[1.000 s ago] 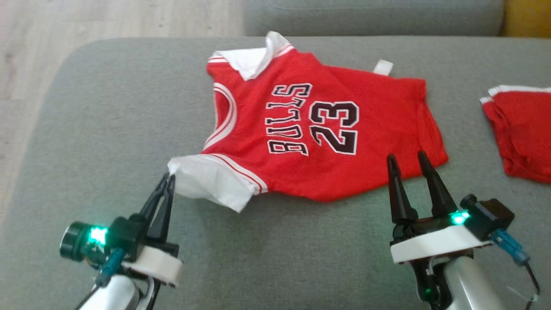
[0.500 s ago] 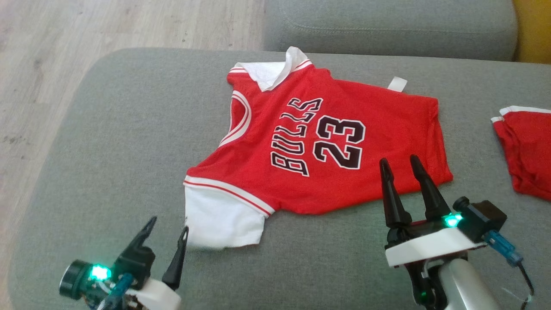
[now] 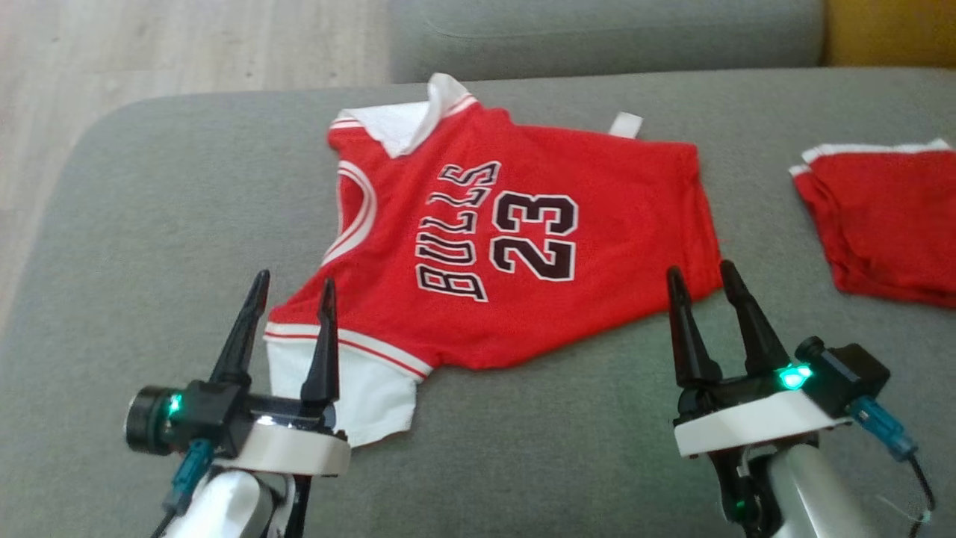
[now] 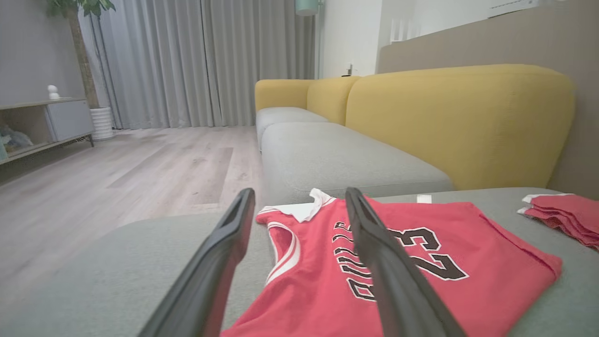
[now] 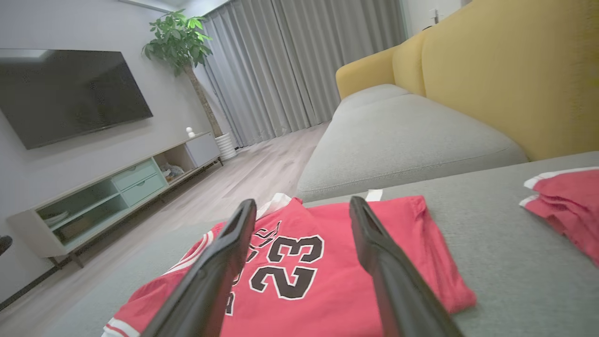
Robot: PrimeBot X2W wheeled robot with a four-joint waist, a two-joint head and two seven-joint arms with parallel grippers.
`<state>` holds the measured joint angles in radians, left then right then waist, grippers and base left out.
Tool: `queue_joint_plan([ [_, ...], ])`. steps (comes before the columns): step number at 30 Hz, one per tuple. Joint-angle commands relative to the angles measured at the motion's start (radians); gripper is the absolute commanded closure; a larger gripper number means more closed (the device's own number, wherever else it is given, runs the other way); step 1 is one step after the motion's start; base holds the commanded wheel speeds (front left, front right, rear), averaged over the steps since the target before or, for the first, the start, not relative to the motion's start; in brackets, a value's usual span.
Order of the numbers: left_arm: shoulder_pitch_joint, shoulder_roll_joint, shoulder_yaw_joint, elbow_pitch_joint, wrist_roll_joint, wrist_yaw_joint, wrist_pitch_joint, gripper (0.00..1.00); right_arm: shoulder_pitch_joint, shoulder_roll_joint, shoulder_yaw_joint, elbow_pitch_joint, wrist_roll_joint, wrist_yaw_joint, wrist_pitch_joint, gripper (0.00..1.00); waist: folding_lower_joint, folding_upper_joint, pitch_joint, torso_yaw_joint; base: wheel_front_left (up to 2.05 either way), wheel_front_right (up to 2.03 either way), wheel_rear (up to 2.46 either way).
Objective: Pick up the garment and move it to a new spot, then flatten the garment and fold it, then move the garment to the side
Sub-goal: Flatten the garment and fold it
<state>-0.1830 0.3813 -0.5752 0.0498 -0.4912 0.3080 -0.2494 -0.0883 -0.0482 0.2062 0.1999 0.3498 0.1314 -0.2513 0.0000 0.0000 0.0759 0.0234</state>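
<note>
- Two grippers stand over the grey sofa seat [image 3: 149,224], both with jaws parted and nothing between the fingers
- Left gripper [image 3: 294,279] sits at the near left, its fingers spread wide; from above, one finger crosses the white sleeve [image 3: 358,388] and the other lies just outside it, though I cannot tell whether either touches the cloth
- Right gripper [image 3: 700,267] is at the near right, open just as wide, its tips right at the bottom-hem corner of the shirt; contact is unclear
- Red Bulls jersey [image 3: 508,246] lies spread out, print side up, in the middle of the seat, showing "BULLS" and "23" in black with white outlines
- Its neckline points to the robot's left and its bottom hem to the robot's right
- At the far left corner the other white sleeve [image 3: 407,119] is folded over onto the red
- Small white tag [image 3: 626,123] pokes out from the far edge
- Second red garment with white trim [image 3: 881,217] lies bunched on the seat to the right, well apart from the jersey
- Beyond the seat run a yellow sofa back [image 4: 458,121], pale wood floor [image 3: 149,45], grey curtains [image 4: 187,61], a wall-mounted TV [image 5: 70,93] and a potted plant [image 5: 178,37]
</note>
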Motion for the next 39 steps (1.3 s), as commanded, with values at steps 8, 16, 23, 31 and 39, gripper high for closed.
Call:
queue_joint_plan([
  [8, -0.062, -0.044, 0.092, 0.001, 0.053, -0.059, -0.012, 0.0, -0.038, -0.002, -0.016, -0.054, -0.011, -0.001, -0.011, 0.0, 0.0, 0.0, 0.06, -0.087, 0.0, 0.0, 0.0],
  [16, -0.083, -0.091, 0.131, 0.022, 0.108, -0.116, -0.012, 0.0, -0.104, -0.002, -0.104, 0.002, -0.028, -0.001, 0.009, 0.0, 0.0, 0.0, 0.117, -0.084, 0.0, 0.0, 0.0],
  [23, -0.102, -0.129, 0.15, 0.047, 0.143, -0.165, -0.012, 0.0, -0.276, -0.002, -0.22, 0.178, -0.181, -0.001, 0.216, 0.0, 0.0, 0.0, 0.179, -0.042, 0.0, 0.0, 0.0],
  [31, -0.122, -0.163, 0.177, 0.075, 0.179, -0.207, -0.012, 0.0, -0.435, -0.002, -0.267, 0.398, -0.224, -0.001, 0.342, 0.0, 0.0, 0.0, 0.227, -0.005, 0.0, 0.0, 0.0],
  [39, -0.12, -0.188, 0.203, 0.089, 0.21, -0.238, -0.012, 0.0, -0.547, -0.002, -0.291, 0.634, -0.247, -0.001, 0.328, 0.0, 0.0, 0.0, 0.239, 0.002, 0.0, 0.0, 0.0],
])
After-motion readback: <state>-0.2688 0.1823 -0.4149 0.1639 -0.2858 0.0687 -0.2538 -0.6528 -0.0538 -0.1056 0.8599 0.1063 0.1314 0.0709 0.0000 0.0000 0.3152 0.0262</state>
